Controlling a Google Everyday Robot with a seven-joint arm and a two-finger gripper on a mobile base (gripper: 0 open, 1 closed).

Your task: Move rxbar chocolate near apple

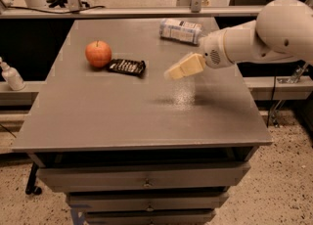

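Observation:
The rxbar chocolate (126, 66), a flat black wrapper with white lettering, lies on the grey table (122, 116) just right of the apple (98, 54), a round red-orange fruit with a short stem. No visible gap separates them. My gripper (172, 74) hangs in the air above the table's middle right, well to the right of the bar, holding nothing. Its cream fingers (186, 66) point left and slightly down.
A clear plastic bottle with a white label (180, 30) lies on its side at the table's back right, behind my arm (254, 38). A small white bottle (11, 75) stands on a lower ledge to the left. Drawers sit under the tabletop.

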